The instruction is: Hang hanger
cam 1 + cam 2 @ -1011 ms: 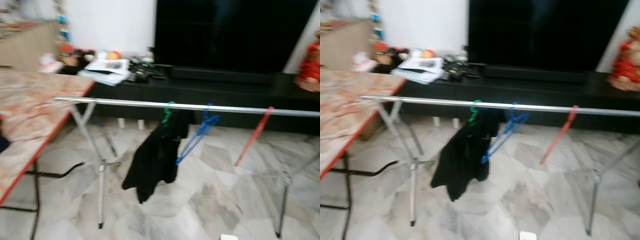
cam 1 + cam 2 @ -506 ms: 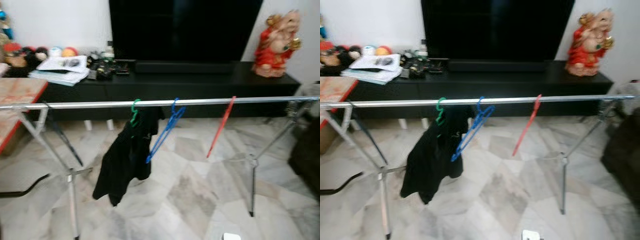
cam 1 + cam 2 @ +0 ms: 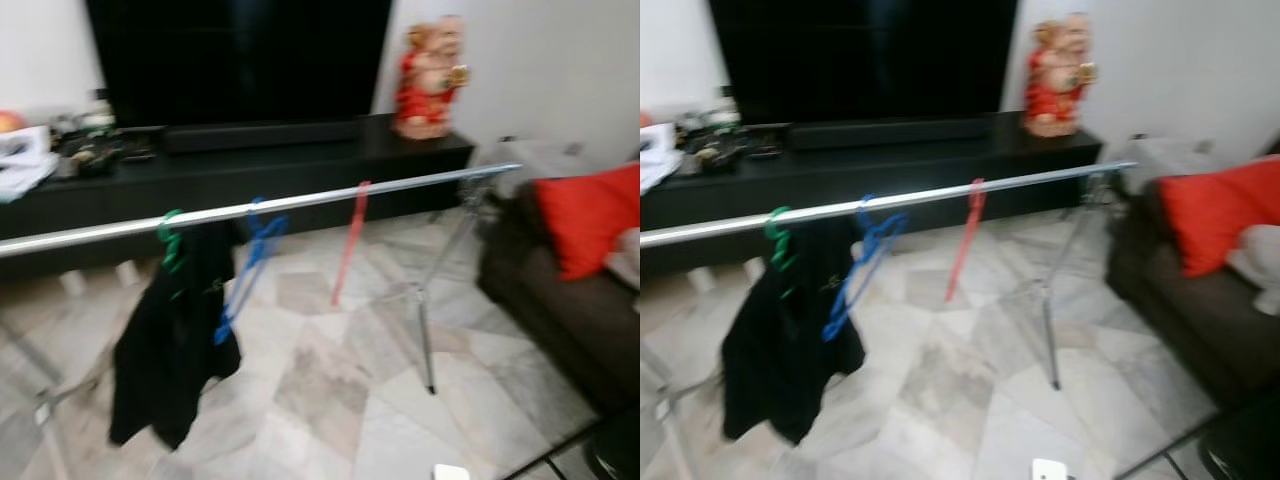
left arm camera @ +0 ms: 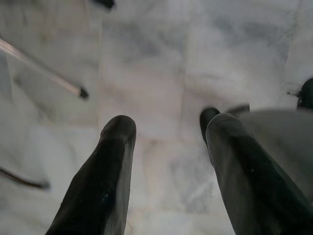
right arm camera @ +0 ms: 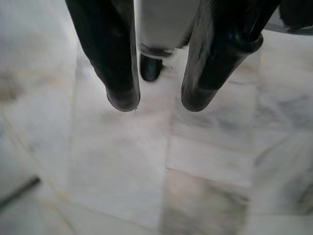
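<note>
Pale marble floor tiles (image 4: pixel 146 73) are lying beneath both hanging arms. Left fingers (image 4: pixel 105 181) are standing parted with nothing between them, pointing down at the floor; right fingers (image 5: pixel 120 68) are likewise spread apart and holding nothing. Well ahead of both grippers, a long silver metal clothes rail (image 3: pixel 300 205) is spanning the room on thin metal legs. Along it are hanging a green plastic hanger (image 3: pixel 170 240) carrying a black garment (image 3: pixel 170 340), a blue plastic hanger (image 3: pixel 245 270) just beside it, and a red plastic hanger (image 3: pixel 348 245) farther along. Beyond the rail, a low black cabinet (image 3: pixel 250 170) is bearing a large dark television (image 3: pixel 240 55) and a red figurine (image 3: pixel 428 75). A dark sofa with a red cushion (image 3: pixel 580 215) is sitting off to the right.
</note>
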Controlling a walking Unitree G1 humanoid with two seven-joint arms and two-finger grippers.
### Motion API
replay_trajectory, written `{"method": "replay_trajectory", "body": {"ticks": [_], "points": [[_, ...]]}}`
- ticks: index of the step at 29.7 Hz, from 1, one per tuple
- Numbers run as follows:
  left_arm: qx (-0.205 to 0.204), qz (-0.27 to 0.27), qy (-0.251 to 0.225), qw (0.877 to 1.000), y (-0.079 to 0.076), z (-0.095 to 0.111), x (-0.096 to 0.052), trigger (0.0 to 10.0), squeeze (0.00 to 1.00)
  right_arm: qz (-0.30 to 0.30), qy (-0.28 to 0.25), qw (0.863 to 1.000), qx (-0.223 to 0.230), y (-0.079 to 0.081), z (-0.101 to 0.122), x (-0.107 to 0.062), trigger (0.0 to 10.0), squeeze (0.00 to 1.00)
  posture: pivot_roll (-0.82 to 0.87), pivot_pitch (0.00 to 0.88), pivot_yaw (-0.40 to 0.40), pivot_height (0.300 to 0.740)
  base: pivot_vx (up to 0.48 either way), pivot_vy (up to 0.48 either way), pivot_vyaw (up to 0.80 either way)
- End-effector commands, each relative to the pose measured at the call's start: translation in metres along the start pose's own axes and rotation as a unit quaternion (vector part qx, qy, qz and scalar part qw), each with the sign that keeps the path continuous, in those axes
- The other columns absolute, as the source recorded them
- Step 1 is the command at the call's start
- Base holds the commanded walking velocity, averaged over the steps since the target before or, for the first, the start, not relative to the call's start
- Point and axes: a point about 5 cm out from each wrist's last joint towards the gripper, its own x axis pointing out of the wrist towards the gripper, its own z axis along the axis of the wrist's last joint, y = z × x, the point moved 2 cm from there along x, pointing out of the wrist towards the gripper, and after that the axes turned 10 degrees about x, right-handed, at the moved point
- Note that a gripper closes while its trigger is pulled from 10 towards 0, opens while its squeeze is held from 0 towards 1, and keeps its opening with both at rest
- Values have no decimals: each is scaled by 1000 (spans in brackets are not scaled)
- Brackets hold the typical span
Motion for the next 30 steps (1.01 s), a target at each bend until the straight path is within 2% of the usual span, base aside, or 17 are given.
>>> {"method": "replay_trajectory", "body": {"ticks": [1, 9, 30], "points": [[0, -1, 8, 1000, 1, -4, -1, 10000, 0, -5, 5, 1000, 2, -2, -3, 0, 10000, 0, 177, 0, -15, 740, 0, 0, -744], [16, -1, 9, 1000, 5, -4, -1, 10000, 0, -5, 3, 1000, 9, 1, -2, 0, 10000, 0, 176, 0, -1, 740, 0, 0, -739], [4, 0, 5, 1000, 7, -4, -1, 10000, 0, -4, -6, 1000, 13, 4, 2, 1, 10000, 0, 184, 0, -2, 740, 0, 0, -738]]}}
